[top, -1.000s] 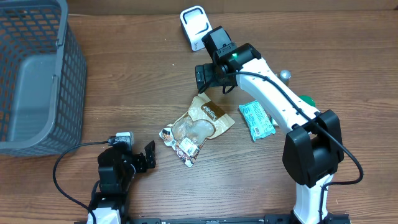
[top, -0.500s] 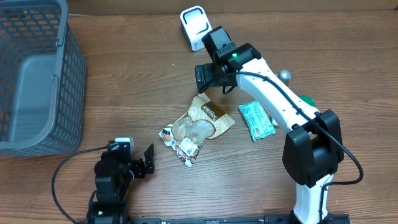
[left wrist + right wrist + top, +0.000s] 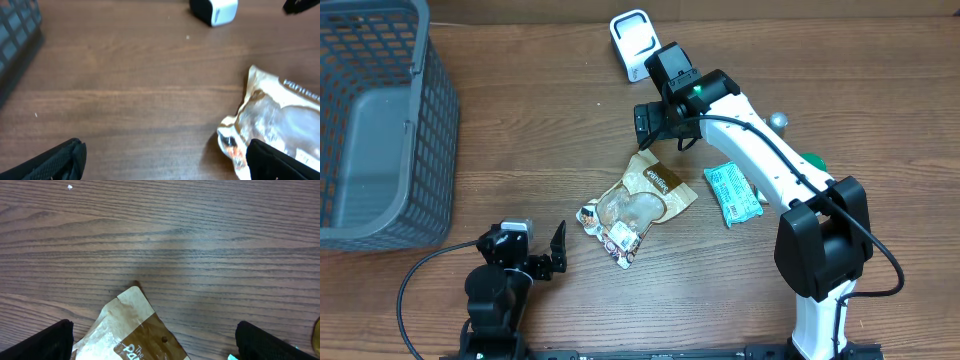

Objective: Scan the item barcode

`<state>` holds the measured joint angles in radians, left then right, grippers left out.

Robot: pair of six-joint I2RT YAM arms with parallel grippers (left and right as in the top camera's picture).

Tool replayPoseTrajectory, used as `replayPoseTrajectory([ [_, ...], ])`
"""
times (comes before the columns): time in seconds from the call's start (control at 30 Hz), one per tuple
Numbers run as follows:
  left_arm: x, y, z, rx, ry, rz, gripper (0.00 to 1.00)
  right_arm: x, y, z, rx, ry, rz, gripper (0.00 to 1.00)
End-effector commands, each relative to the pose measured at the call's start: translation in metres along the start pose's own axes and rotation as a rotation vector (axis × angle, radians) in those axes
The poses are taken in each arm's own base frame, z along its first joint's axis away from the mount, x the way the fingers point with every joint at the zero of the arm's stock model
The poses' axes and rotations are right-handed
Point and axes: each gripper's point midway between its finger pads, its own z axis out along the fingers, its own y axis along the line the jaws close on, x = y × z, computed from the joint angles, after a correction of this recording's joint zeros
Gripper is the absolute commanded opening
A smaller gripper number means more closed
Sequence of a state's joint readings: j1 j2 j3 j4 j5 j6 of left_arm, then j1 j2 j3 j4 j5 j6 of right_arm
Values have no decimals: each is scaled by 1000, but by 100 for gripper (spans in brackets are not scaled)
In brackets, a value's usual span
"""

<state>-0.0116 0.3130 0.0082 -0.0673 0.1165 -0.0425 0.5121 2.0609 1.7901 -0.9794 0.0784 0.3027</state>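
Observation:
The item, a tan and brown snack bag (image 3: 635,205), lies flat mid-table. A white barcode scanner (image 3: 633,42) stands at the far edge. My right gripper (image 3: 658,135) hovers open just beyond the bag's far corner; in the right wrist view that corner of the bag (image 3: 131,330) lies below and between the spread fingers (image 3: 42,342) of the right gripper (image 3: 155,344). My left gripper (image 3: 555,252) is open, left of the bag and apart from it. The left wrist view shows the left gripper (image 3: 165,165) over bare wood, the bag (image 3: 280,117) by its right finger, and the scanner (image 3: 214,9) far ahead.
A grey mesh basket (image 3: 380,130) fills the far left. A green packet (image 3: 733,192) lies right of the bag. A small silver round object (image 3: 777,121) and a green one (image 3: 815,160) sit beside the right arm. A cable (image 3: 420,265) trails from the left arm.
The left arm has lifted its gripper slightly, the jaws still open and turned toward the bag. The right arm and the bag have not moved.

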Motion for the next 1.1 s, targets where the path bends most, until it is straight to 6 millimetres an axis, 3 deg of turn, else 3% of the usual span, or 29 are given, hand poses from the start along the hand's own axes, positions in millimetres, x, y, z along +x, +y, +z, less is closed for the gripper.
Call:
replayPoseTrajectory([
  [0.0, -10, -3, -4, 12, -51, 50, 100, -3, 1, -6, -1, -19, 3, 100],
  [0.73, -61, -4, -27, -8, -296, 99, 100, -3, 1, -6, -1, -19, 3, 100],
  [1.07, -61, 0, -28, -34, -295, 93, 100, -3, 1, -6, -1, -19, 3, 100],
])
